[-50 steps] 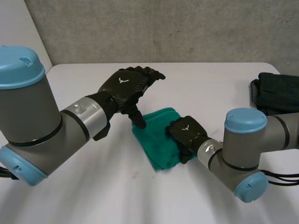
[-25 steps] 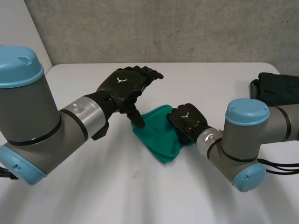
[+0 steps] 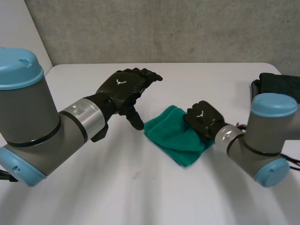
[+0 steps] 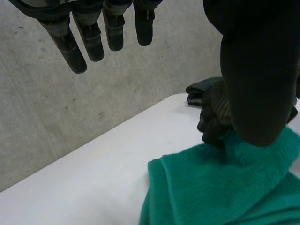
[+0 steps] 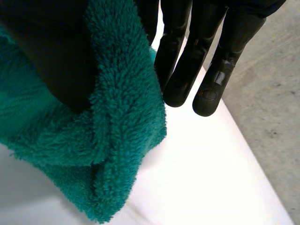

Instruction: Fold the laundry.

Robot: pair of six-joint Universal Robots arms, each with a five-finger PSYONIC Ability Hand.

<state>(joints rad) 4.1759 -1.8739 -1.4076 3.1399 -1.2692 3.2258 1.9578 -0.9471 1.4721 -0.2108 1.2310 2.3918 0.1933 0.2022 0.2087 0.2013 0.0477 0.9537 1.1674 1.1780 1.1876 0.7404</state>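
Note:
A green towel (image 3: 171, 134), folded into a small thick bundle, lies on the white table (image 3: 93, 197) between my arms. My right hand (image 3: 204, 119) sits on the towel's right edge. In the right wrist view the towel's fluffy edge (image 5: 122, 117) is pinched between the thumb and straight fingers (image 5: 180, 61). My left hand (image 3: 124, 89) hovers open above the table just left of the towel, fingers (image 4: 89, 33) straight and spread, thumb pointing down near the towel's left corner without touching it. The left wrist view has the towel (image 4: 220, 187) under the thumb and my right hand (image 4: 213, 112) beyond it.
A pile of dark clothes (image 3: 276, 89) lies at the table's far right edge, behind my right arm, seen too as dark clothes (image 4: 201, 91) past the towel. A grey wall stands behind the table. Bare tabletop stretches in front and at the back left.
My right hand has closed on the towel's right edge and dragged the bundle to the right across the table. The left hand has stayed nearly still, now clear of the towel.

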